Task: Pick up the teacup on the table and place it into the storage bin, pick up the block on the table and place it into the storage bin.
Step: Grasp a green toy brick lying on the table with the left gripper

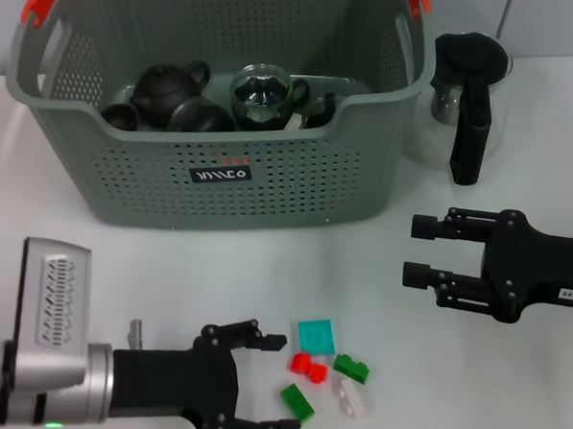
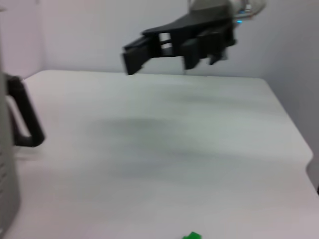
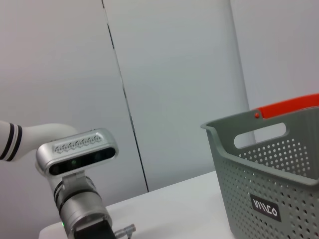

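With its fingers spread, the left gripper (image 1: 274,383) is hovering at lower centre beside the red block (image 1: 309,368), the storage bin (image 1: 295,190) is sitting at upper centre, and the right gripper (image 1: 425,250) is waiting released at right.

A grey-green perforated bin (image 1: 266,182) with orange clips (image 1: 37,8) and a black label (image 1: 221,174) holds black teapots (image 1: 169,86). On the white table (image 1: 97,272), at 6 o'clock, lie blocks: one teal (image 1: 318,335), one red (image 1: 309,368), two green (image 1: 351,368), one white (image 1: 349,398). Both grippers (image 1: 276,383) are black.
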`<control>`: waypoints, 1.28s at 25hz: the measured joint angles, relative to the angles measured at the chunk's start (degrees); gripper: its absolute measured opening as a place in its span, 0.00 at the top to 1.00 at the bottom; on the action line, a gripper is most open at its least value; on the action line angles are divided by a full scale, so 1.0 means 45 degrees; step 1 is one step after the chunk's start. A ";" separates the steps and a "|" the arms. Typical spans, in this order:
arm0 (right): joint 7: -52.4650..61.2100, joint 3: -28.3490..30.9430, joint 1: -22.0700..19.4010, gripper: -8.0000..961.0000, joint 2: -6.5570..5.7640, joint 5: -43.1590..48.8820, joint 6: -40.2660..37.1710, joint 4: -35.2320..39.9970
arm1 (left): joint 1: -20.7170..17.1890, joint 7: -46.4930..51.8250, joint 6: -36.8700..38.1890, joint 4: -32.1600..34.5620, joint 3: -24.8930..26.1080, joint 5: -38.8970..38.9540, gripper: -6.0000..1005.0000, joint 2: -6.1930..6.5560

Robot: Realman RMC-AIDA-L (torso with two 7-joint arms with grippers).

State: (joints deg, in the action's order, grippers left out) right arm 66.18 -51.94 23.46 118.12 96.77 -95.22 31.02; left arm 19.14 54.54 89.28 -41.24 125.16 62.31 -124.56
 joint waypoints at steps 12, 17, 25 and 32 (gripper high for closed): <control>0.0000 0.0000 0.0000 0.33 0.0001 0.0000 0.0035 0.0000 | 0.0593 -0.1113 -0.1766 0.1701 -0.0060 0.0070 0.10 -0.0036; -0.0002 0.0000 0.0000 0.33 0.0000 -0.0001 0.0035 -0.0087 | 0.0651 -0.1118 -0.2122 0.1816 -0.0060 0.0140 0.10 -0.0053; -0.0045 -0.0001 -0.0001 0.33 -0.0017 -0.0001 0.0031 -0.0136 | 0.0584 -0.1142 -0.2469 0.1608 0.0096 0.0864 0.10 0.0012; -0.0023 0.0000 -0.0029 0.33 -0.0027 0.0000 -0.0001 -0.0137 | 0.0520 -0.1144 -0.1912 0.1547 -0.0184 0.0792 0.10 0.0055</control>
State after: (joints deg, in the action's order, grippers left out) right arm 66.08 -51.94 23.33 118.00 96.77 -95.23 30.40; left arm 21.48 49.39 80.68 -34.28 124.33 65.88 -124.31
